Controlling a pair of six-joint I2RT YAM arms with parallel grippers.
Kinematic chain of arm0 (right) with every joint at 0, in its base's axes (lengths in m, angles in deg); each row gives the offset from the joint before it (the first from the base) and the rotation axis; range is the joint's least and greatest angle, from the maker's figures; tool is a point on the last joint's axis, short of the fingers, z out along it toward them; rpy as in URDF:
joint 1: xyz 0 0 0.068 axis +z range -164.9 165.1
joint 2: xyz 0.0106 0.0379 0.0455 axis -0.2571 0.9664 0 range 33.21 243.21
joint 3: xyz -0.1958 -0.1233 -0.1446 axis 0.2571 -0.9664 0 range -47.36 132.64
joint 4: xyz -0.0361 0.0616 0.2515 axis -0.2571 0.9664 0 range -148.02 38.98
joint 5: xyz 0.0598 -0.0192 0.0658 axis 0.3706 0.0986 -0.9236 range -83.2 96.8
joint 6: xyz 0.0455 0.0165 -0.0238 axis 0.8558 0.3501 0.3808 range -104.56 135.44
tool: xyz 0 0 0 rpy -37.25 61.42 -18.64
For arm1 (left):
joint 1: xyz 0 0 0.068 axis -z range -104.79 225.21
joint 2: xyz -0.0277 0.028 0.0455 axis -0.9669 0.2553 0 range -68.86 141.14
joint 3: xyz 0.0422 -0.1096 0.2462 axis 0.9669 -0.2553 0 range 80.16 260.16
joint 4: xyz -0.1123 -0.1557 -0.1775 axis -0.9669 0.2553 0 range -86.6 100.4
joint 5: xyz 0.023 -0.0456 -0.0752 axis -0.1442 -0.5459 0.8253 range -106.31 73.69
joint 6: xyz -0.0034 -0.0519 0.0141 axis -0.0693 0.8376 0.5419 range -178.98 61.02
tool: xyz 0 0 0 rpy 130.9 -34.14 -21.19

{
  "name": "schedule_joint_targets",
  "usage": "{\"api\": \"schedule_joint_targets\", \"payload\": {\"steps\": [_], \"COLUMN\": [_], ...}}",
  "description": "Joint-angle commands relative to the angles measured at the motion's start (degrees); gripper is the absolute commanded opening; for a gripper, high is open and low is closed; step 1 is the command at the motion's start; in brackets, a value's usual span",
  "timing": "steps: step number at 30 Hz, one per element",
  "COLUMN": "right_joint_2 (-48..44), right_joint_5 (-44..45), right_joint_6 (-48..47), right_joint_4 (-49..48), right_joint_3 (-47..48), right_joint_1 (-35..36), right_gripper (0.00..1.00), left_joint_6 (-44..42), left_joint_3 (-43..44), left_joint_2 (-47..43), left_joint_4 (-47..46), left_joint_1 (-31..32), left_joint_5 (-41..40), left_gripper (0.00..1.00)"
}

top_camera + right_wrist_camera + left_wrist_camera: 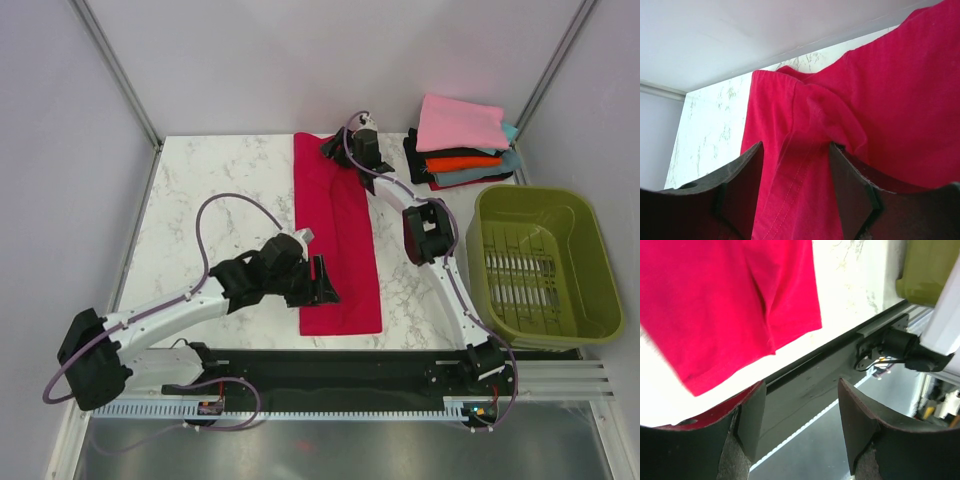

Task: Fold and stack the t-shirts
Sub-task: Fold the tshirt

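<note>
Crimson t-shirt (338, 240): we find it folded into a long narrow strip down the middle of the frame, flat on the surface (220, 180). We judge it is laid out this way so its two ends can be brought together for the next fold

Left end effector (322, 284): released, jaws apart with nothing between them. It is poised beside the strip's lower left edge, and we think it well placed to take the near hem

Right end effector (335, 150): at the strip's upper end, jaws apart astride a raised pucker of cloth. We see no clamping on it

Folded stack (462, 145): upper right, pink on top, with orange, black and teal-grey below. By our reading it is kept apart as the destination pile

Olive basket (590, 250): right edge of the frame, just below the stack

Setting: white marbled surface, pale walls, metal corner posts, and a black rail (330, 375) along the lower frame
</note>
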Motion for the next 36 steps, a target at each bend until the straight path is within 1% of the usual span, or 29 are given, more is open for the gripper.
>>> {"api": "schedule_joint_targets", "payload": {"steps": [1, 2, 5, 7, 8, 9, 11, 12, 14, 15, 17, 18, 19, 20, 21, 22, 23, 24, 25, 26, 27, 28, 29, 30, 32, 33, 36], "right_joint_2": [-3.70, -5.28, -12.30, -19.24, -22.05, -28.43, -35.67, -43.79, -52.10, -60.32, -68.27, -75.53, -79.35, -86.26, -89.81, -93.06, -98.92, -101.42, -103.45, -106.42, -107.50, -108.29, -109.78, -110.49, -112.42, -112.87, -113.05], "right_joint_5": [-1.08, -2.13, -4.77, -6.52, -6.88, -6.97, -5.58, -4.26, -0.41, 0.92, 4.69, 5.41, 5.68, 6.12, 6.30, 6.47, 7.08, 9.61, 11.20, 13.31, 17.94, 19.47, 20.53, 21.58, 22.29, 21.86, 17.56], "right_joint_6": [-3.81, -5.13, -8.46, -9.70, -11.28, -11.99, -14.27, -16.02, -16.91, -17.44, -16.83, -15.26, -13.94, -12.71, -11.48, -8.16, -6.47, -4.37, -2.17, -1.11, -0.40, 0.22, 1.35, 1.97, 4.25, 5.05, 7.07], "right_joint_4": [4.56, 3.08, 2.63, 2.63, 2.80, 2.80, 2.80, 2.71, 3.06, 3.33, 6.83, 7.98, 10.51, 10.97, 11.15, 11.41, 11.68, 12.20, 15.16, 17.28, 19.57, 23.42, 24.67, 25.56, 26.09, 25.66, 20.22], "right_joint_3": [-4.39, -5.54, -9.76, -14.41, -16.60, -22.28, -29.68, -38.68, -48.56, -58.18, -67.29, -76.04, -80.65, -89.83, -94.45, -98.67, -105.59, -108.00, -109.68, -111.35, -111.72, -112.07, -113.55, -114.78, -117.77, -121.00, -126.39], "right_joint_1": [-0.84, -0.84, -0.93, -1.37, -1.63, -1.98, -2.25, -2.16, -2.08, -1.99, -1.55, -1.03, -0.41, 1.33, 2.57, 3.89, 7.29, 9.16, 11.09, 14.94, 16.98, 18.65, 21.54, 22.87, 23.94, 24.03, 24.29], "right_gripper": [0.65, 0.66, 0.77, 0.83, 0.84, 0.84, 0.85, 0.85, 0.85, 0.85, 0.85, 0.85, 0.85, 0.85, 0.84, 0.84, 0.84, 0.84, 0.84, 0.83, 0.83, 0.83, 0.83, 0.83, 0.84, 0.84, 0.83], "left_joint_6": [-1.26, -1.53, -2.32, -2.85, -2.94, -3.11, -3.73, -3.82, -3.38, -3.38, -2.94, -2.77, -2.68, -2.76, -2.76, -3.03, -3.03, -3.20, -3.46, -3.73, -3.82, -3.82, -3.82, -3.47, -3.03, -2.42, -1.10], "left_joint_3": [-1.76, -2.55, -3.96, -4.66, -5.63, -6.07, -7.21, -7.57, -8.88, -9.24, -10.81, -11.26, -12.22, -12.84, -13.19, -13.89, -14.16, -14.60, -15.73, -16.26, -16.70, -17.75, -18.11, -18.29, -19.08, -19.52, -21.71], "left_joint_2": [-4.22, -5.09, -8.26, -10.28, -10.90, -11.43, -12.13, -12.05, -12.31, -12.31, -11.88, -11.61, -11.17, -9.95, -9.42, -8.89, -8.27, -7.75, -7.65, -7.48, -7.30, -7.13, -6.69, -6.42, -5.54, -5.37, -6.07], "left_joint_4": [6.96, 7.58, 8.55, 8.90, 9.08, 9.08, 8.99, 8.90, 8.81, 8.29, 7.41, 6.54, 5.83, 5.13, 3.82, 3.11, 2.49, 1.79, -0.31, -1.46, -2.43, -4.44, -5.07, -5.51, -6.30, -6.56, -8.15], "left_joint_1": [2.30, 2.39, 2.39, 2.56, 2.48, 2.47, 2.56, 2.56, 2.56, 2.56, 2.48, 2.47, 2.56, 2.48, 2.39, 2.56, 2.48, 2.47, 2.47, 2.39, 2.39, 2.39, 2.39, 2.39, 2.47, 2.47, 2.47], "left_joint_5": [-8.84, -10.42, -12.53, -13.33, -14.03, -14.38, -14.56, -14.74, -15.44, -15.70, -16.32, -16.49, -16.67, -16.67, -16.59, -16.58, -16.50, -16.50, -16.41, -16.06, -15.88, -15.53, -15.18, -15.00, -14.22, -14.04, -13.95], "left_gripper": [0.67, 0.68, 0.68, 0.68, 0.68, 0.68, 0.68, 0.69, 0.69, 0.69, 0.70, 0.70, 0.71, 0.71, 0.71, 0.71, 0.71, 0.71, 0.71, 0.71, 0.71, 0.71, 0.71, 0.71, 0.70, 0.70, 0.70]}}
